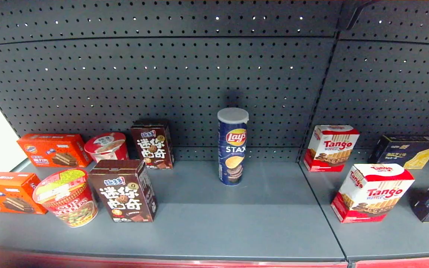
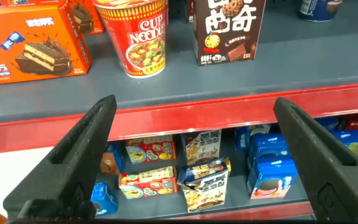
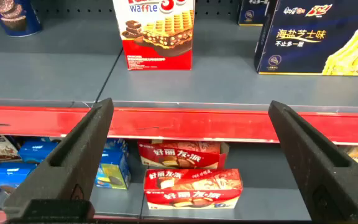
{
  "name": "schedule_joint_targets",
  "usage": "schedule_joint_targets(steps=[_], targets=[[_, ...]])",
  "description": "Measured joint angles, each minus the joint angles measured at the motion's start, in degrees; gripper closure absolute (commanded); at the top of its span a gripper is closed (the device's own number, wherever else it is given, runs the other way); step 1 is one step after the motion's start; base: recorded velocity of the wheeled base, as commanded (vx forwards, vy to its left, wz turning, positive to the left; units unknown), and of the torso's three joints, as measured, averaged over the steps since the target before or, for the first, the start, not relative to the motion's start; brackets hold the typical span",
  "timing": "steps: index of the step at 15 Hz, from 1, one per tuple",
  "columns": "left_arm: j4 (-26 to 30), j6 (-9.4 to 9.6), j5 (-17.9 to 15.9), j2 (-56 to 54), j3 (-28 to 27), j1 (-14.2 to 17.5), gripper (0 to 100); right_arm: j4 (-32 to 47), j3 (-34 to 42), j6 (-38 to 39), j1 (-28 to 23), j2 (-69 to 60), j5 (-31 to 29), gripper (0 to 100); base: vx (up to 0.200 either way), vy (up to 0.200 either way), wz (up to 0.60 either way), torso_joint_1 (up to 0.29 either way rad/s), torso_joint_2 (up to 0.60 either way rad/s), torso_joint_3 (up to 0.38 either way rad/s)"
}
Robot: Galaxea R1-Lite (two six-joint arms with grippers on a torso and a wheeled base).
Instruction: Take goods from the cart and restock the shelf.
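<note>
Left fingers [image 2: 73,155]: spread wide, holding nothing.
Right fingers [image 3: 73,155]: same, empty.
Shelf [image 1: 237,223]: front lip just beyond both fingertips.
Risk: wide spread clipping cup noodles [image 2: 132,37] or waffle box [image 3: 157,34] beyond the tips; tall chip can [image 1: 232,147] tipping if nudged.

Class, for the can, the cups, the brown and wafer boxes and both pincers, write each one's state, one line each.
Chips can: upright, lid on.
Front noodle cup: upright, lid on.
Rear noodle cup: upright, lid on.
Front brown box: upright, closed.
Rear brown box: upright, closed.
Front wafer box: upright, closed.
Rear wafer box: upright, closed.
Left pincer: open, empty.
Right pincer: open, empty.
</note>
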Motion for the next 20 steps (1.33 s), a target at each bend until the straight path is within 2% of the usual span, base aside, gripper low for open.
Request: schedule_joint_targets(steps=[19, 20], targets=[[0.0, -0.16, 0.0, 0.0, 0.0, 0.0, 0, 0.0, 0.0, 0.0, 0.0, 0.0, 0.0, 0, 0.0, 0.0, 0.6, 0.003, 0.0, 0.001], [0.0, -0.13, 0.0, 0.0, 0.0, 0.0, 0, 0.0, 0.0, 0.0, 0.0, 0.0, 0.0, 0, 0.0, 0.0, 0.0, 0.0, 0.0, 0.0]])
